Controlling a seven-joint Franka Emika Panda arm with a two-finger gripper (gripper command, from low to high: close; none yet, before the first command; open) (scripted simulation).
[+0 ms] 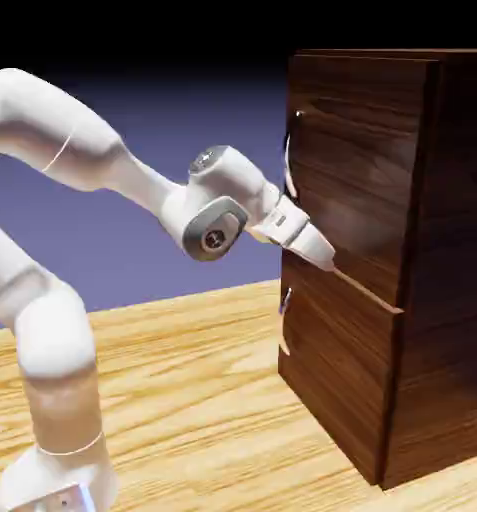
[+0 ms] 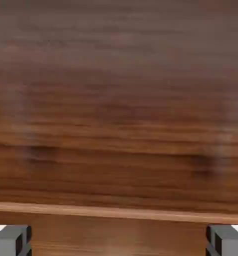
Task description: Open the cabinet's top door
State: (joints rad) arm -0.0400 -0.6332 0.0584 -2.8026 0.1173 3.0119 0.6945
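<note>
The cabinet (image 1: 382,260) stands on the desk (image 1: 202,400) at the exterior view's right. The pincer (image 1: 322,258) is spread wide and empty, its tips close against the top door (image 1: 352,170) near that panel's lower edge, below the handle (image 1: 290,160). Hand view: wood grain fills the frame, fingertips (image 2: 11,240) far apart.

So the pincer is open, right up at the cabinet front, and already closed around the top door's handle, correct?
Not quite. The pincer is open at the cabinet front, but it holds nothing: the exterior view shows it low on the top door, below the handle.
</note>
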